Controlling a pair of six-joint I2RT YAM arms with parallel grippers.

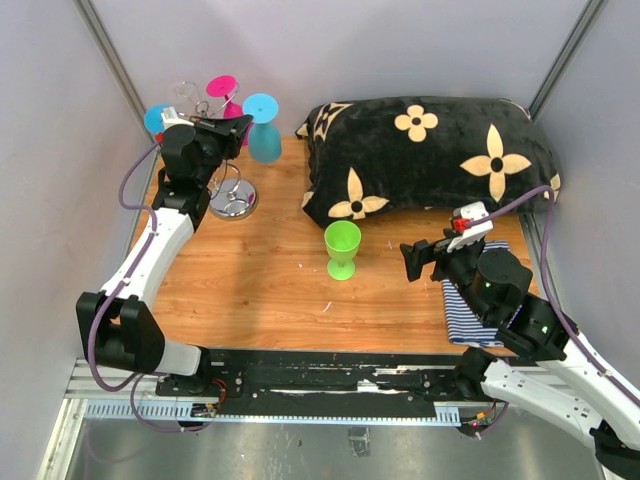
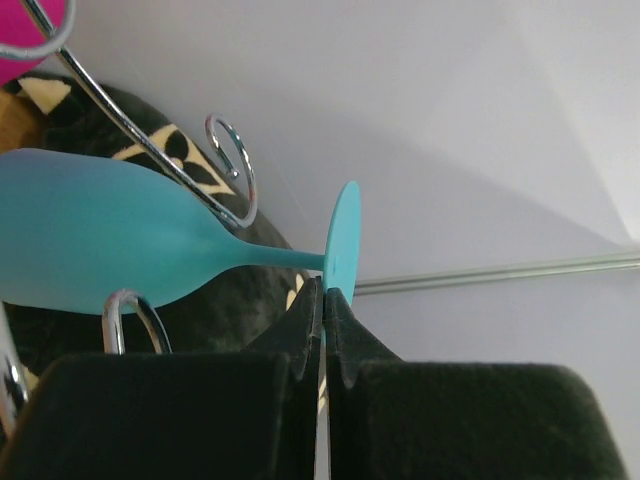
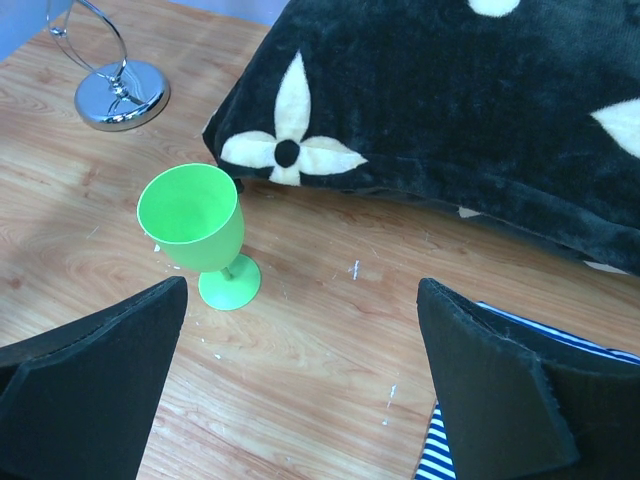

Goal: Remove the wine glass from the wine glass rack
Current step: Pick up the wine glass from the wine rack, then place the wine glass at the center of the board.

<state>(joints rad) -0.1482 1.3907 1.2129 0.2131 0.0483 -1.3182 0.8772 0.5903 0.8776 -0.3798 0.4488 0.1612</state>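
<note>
Overhead, a light wooden desk [image 1: 260, 300] sits boxed in by pale grey-lilac walls with metal posts in the back corners. A black pillow [image 1: 430, 160] with cream flowers fills the far right. A green goblet [image 1: 342, 245] stands upright near the middle, and a blue-and-white striped cloth [image 1: 462, 305] lies at the right edge.

The right arm covers part of that cloth. The left arm hides most of the stem and hooks of the wine glass rack [image 1: 235, 203], so from above only its round chrome base and some wire loops are clear. A magenta glass [image 1: 222, 87] and a second blue glass [image 1: 154, 120] hang there, both partly hidden.

The wine glass [image 2: 100, 235] is matte teal plastic and hangs from the left gripper beside the rack at the far left corner, its stem clear of the curled chrome hooks [image 2: 240, 165]. In the left wrist view its bowl is cut off at the frame edge.

The left gripper [image 2: 323, 298] has its jaws closed, with the lower rim of the glass's thin round foot caught between their tips. The right gripper [image 3: 302, 290] hovers near the goblet, jaws spread wide and holding nothing.
</note>
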